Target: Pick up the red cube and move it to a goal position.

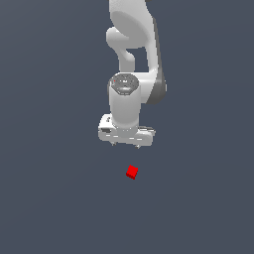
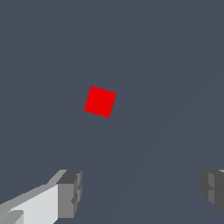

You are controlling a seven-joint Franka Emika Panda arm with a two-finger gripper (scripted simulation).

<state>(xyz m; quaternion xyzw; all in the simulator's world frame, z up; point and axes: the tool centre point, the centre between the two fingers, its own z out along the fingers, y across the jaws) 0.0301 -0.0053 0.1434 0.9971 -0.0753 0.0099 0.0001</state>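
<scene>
The red cube (image 1: 132, 172) is a tiny bright red block lying alone on the dark grey surface. My white gripper (image 1: 126, 145) hangs above it, a little toward the exterior view's left, and does not touch it. In the wrist view the red cube (image 2: 100, 102) lies flat and turned at an angle, well ahead of my grey fingertips (image 2: 70, 193). The two fingers stand wide apart with nothing between them, so the gripper (image 2: 142, 192) is open and empty.
The dark grey surface (image 1: 59, 198) stretches around the cube on all sides. The white arm (image 1: 131, 54) rises from the gripper toward the top of the exterior view.
</scene>
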